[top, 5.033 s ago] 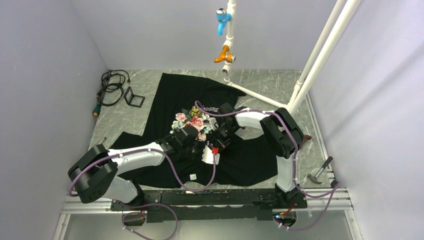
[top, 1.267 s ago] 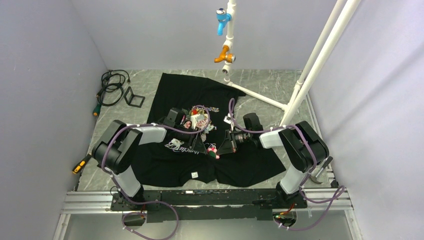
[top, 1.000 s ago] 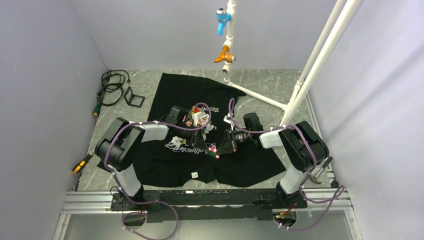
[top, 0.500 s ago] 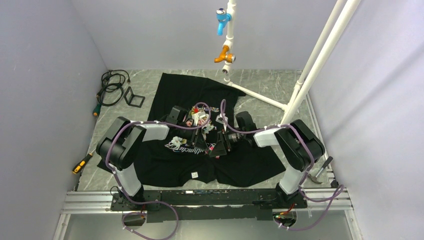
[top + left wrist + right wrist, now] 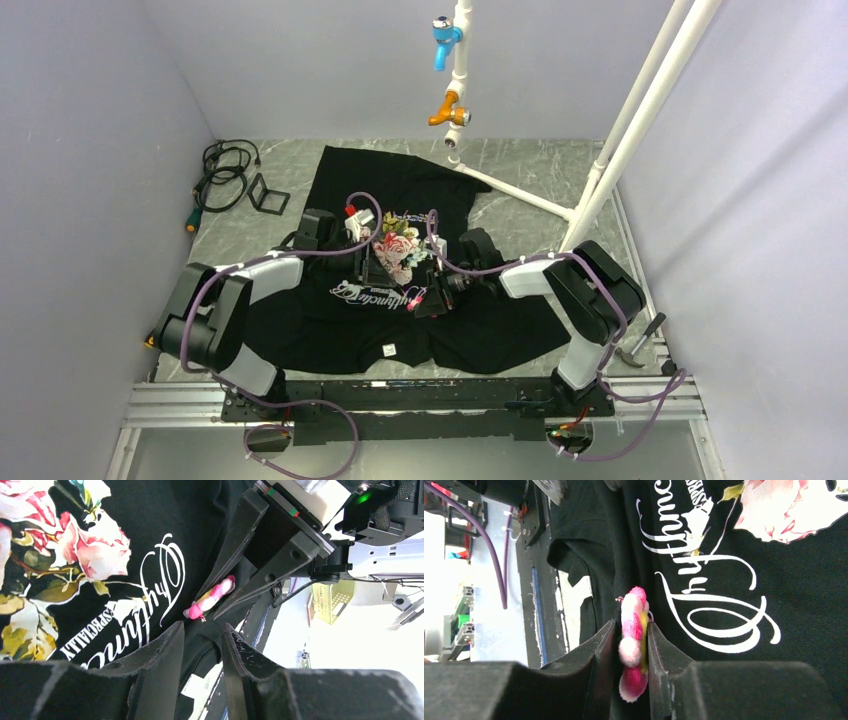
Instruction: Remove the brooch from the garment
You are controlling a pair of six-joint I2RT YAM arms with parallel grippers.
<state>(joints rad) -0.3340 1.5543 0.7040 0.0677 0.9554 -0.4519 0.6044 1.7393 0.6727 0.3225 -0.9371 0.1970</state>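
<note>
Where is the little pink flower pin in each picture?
Top view: the brooch is near the middle, on the shirt, just right of the white script.
Left wrist: the brooch is in the middle, inside the right tool, right of the script.
Right wrist: the brooch is low in the middle, pinched in the right tool, left of the script.
Shared landmark: the script.

Your table (image 5: 560, 165), grey marbled: garment (image 5: 350, 180) spread mid-table, coiled cable (image 5: 222, 175) and small frame (image 5: 268, 193) far left (hammer (image 5: 637, 348) at right edge).
</note>
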